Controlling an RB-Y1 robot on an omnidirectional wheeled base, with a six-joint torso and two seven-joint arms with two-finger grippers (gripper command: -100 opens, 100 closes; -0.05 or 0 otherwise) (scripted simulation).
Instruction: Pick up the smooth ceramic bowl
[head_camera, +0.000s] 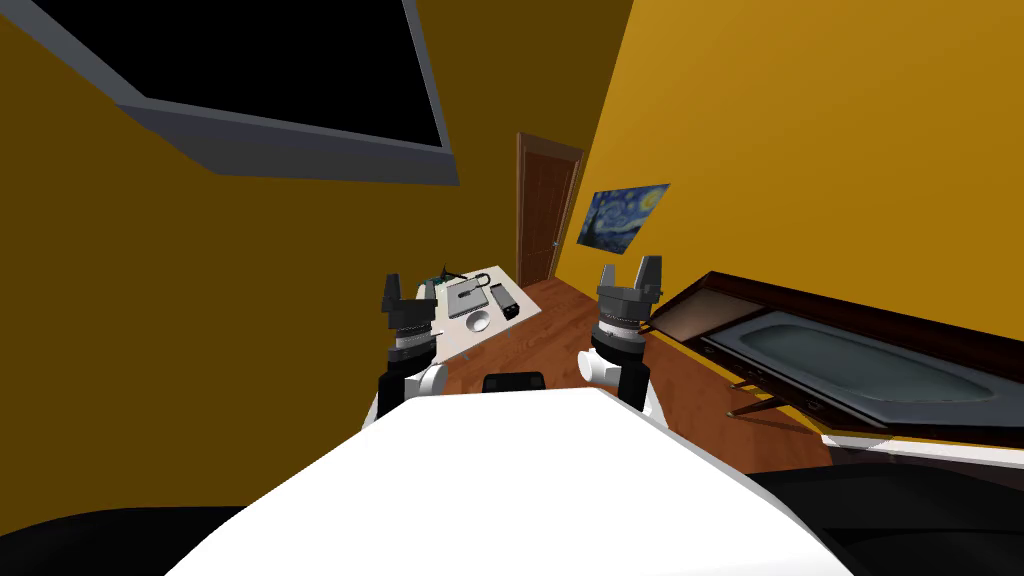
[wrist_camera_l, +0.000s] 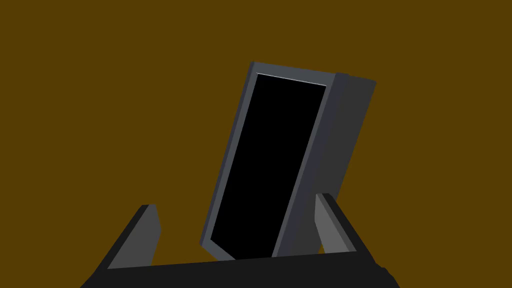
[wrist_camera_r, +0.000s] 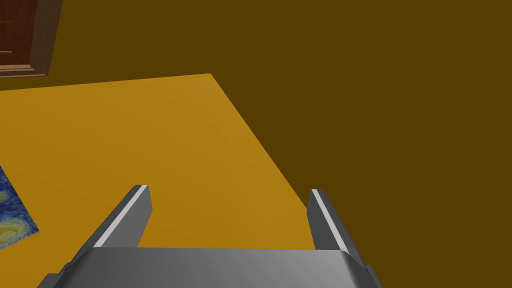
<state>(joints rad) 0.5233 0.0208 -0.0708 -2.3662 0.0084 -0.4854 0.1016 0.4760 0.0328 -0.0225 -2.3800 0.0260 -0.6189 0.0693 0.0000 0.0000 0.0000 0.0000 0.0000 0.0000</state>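
While looking down a narrow room with ochre walls, spotting the bowl (head_camera: 479, 321) well ahead: small, round, pale grey-white, plain and smooth, no pattern to make out. Sits upright on a white table (head_camera: 455, 340), near its closer edge, just beside the near end of a flat grey slab (head_camera: 468, 297). Next to that slab, a dark oblong box (head_camera: 504, 300); at the table's far corner, a small green thing (head_camera: 440, 278), too small to name. Left gripper (head_camera: 411, 292) raised, fingers (wrist_camera_l: 140, 239) standing wide apart, nothing between them, well clear of the bowl. Right gripper (head_camera: 629, 272) raised too, blades parted and empty, off to the table's right. Around the table, reddish wooden floor (head_camera: 555, 310). Beyond it, a brown panelled door (head_camera: 545, 210), shut, and a blue swirling painting (head_camera: 622, 217) on the right wall. Along that wall, a long dark-framed piece (head_camera: 850, 365) with a grey-green screen. High on the left wall, a grey-framed screen (head_camera: 300, 138) showing pure black
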